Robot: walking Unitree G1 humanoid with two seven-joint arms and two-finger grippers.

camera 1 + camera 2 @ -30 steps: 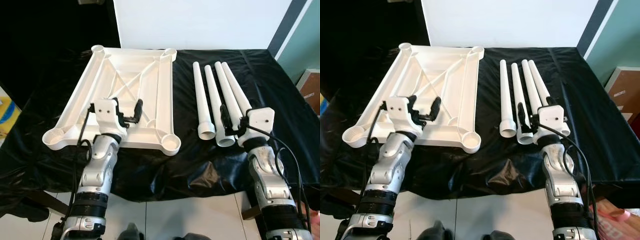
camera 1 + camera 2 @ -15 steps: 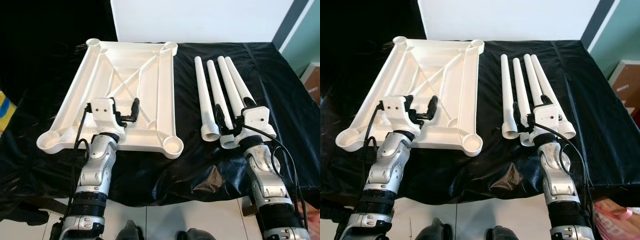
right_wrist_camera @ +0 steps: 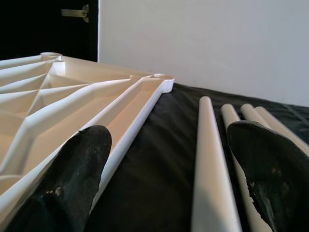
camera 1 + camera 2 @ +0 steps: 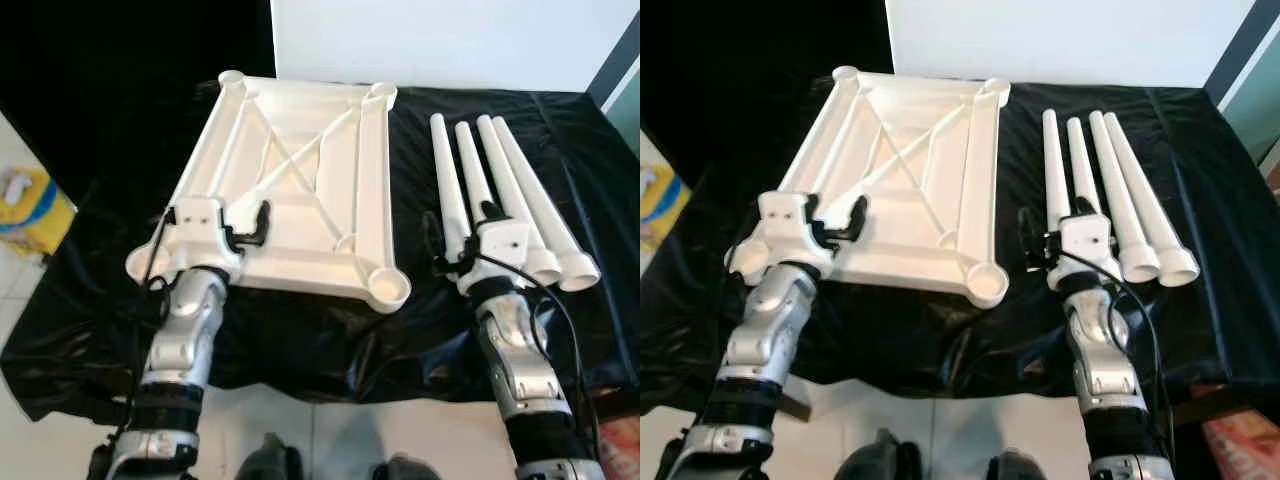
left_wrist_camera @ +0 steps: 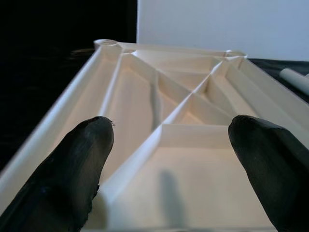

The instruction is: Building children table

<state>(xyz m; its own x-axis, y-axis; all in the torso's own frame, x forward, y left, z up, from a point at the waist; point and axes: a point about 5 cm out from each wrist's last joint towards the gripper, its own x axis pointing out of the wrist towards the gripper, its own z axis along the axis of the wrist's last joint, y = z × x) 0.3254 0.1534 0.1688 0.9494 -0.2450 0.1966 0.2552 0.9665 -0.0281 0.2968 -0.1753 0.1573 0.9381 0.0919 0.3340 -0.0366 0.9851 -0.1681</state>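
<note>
Now look at the four white legs [image 4: 500, 195] first. They lie side by side on the black cloth [image 4: 420, 330], just to the right of the white table top [image 4: 300, 190], which lies upside down with its ribs facing up. Each leg runs long-ways away from you, thin end far, wide open end near. The leg nearest the table top [image 4: 1055, 180] is the one that matters.

Your right hand [image 4: 1052, 232] is at the near end of that leg. Its two black fingers [image 3: 72, 183] are spread wide and hold nothing. In the right wrist view the leg runs straight ahead between them, so the fingers point along the leg, not across it. I think you would need to close on the wide end where it sits.

Your left hand [image 4: 245, 225] rests over the near left part of the table top. Its fingers [image 5: 67, 174] are wide apart too, and empty.

The near right corner socket [image 4: 388, 288] of the table top sits just beside the right hand, so the right arm looks nearer for the first leg.
</note>
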